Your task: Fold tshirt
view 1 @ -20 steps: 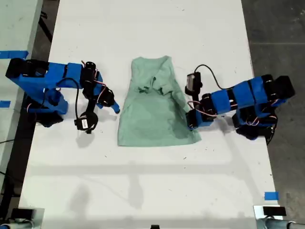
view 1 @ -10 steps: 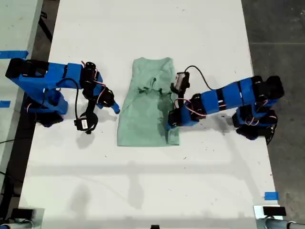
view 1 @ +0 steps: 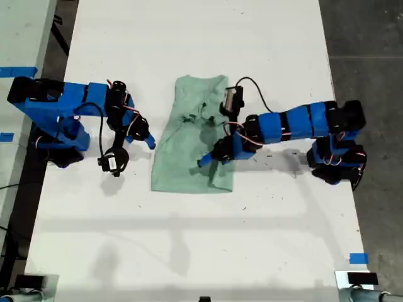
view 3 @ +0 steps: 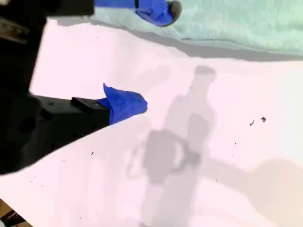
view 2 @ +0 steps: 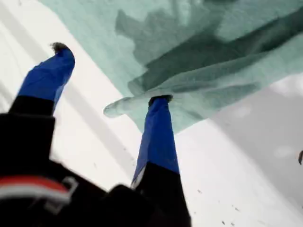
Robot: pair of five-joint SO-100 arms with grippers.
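In the exterior view, the tshirt (view 1: 189,151) is seen lying on the tabletop (view 1: 189,239), with one side flap laid over its body beneath my first gripper (view 1: 204,162), which is reached out above the cloth. My second gripper (view 1: 146,138) is held just beside the opposite edge, apart from it. The step in hand is judged to be the inward side fold, with that flap being laid down or let go. In the first wrist view, the fingers of my first gripper (view 2: 109,78) are spread wide. A rolled edge of the tshirt (view 2: 213,38) lies at the tip of one finger, nothing is pinched between the two, and bare tabletop (view 2: 236,165) is seen beyond. In the second wrist view, my second gripper (view 3: 149,56) is also spread wide and empty. The tshirt (view 3: 236,23) edge sits just past one fingertip, with the tabletop (view 3: 213,165) under the other. Next, a clear withdrawal of the first fingers is called for, then a pinch of the near edge by the second.
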